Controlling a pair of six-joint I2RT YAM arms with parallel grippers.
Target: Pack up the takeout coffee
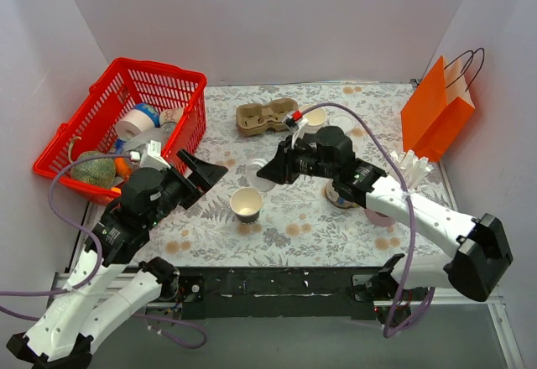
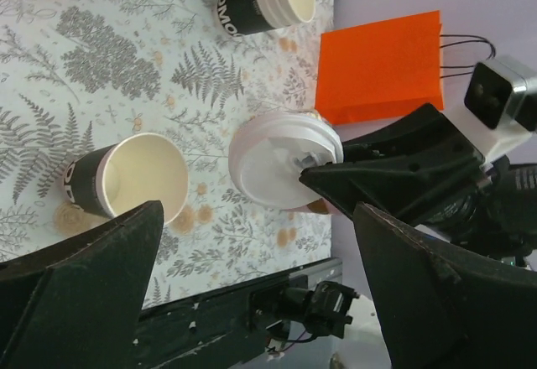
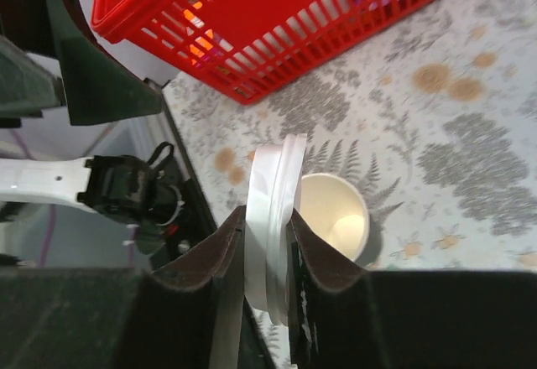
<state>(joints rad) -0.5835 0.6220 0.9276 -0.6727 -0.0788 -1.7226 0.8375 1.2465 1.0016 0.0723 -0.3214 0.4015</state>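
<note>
The lid [image 3: 273, 184] is clamped edge-on in the right claw [image 3: 267, 222], at 1 o'clock of the lidless cup [image 1: 246, 205] mid-worktop [image 1: 294, 226], seemingly ready for capping. The left claw [image 1: 201, 183] is spread apart at the cup's 9 o'clock, probably coming in to help.

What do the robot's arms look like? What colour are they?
The left arm and right arm have white tube-like lower parts and chunky black parts nearer the grippers. The left gripper and right gripper each have two black wedge-shaped fingers. A purple cable loops along each arm.
</note>
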